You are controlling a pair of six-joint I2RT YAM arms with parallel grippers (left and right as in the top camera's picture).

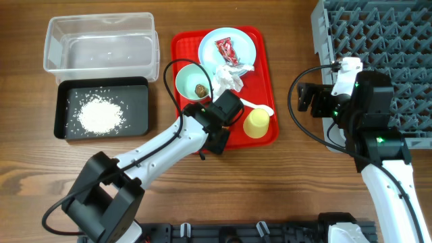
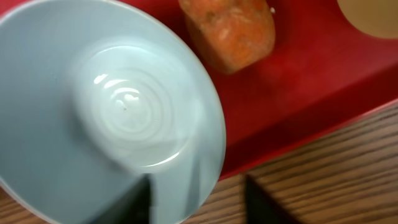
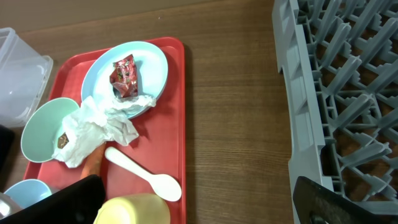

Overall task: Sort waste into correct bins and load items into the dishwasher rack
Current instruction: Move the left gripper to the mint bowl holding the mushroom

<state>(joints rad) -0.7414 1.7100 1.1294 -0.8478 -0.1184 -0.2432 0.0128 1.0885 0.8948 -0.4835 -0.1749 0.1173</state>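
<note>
White rice grains [image 1: 100,113] lay heaped in the black tray [image 1: 138,101], just below the clear tub [image 1: 100,50]. The red tray [image 1: 264,74] carried a pale blue plate [image 1: 210,48] with a red wrapper [image 1: 226,50], a crumpled tissue [image 1: 226,77], a green bowl [image 1: 185,77] holding a brown lump [image 1: 200,88], a white spoon [image 1: 260,106] and a yellow cup [image 1: 257,123]. The grey rack [image 1: 391,34] stood far right.

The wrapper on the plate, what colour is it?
The wrapper is red, clearest in the right wrist view.

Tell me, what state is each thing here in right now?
Blue bowl, upright, empty.
Left gripper, open, straddling that bowl's rim.
Right gripper, open, empty.
Tub, empty.
Black tray, holding rice.
Plate, wrapper lying on it.
Green bowl, lump inside.
Rack, no dishes in view.
</note>
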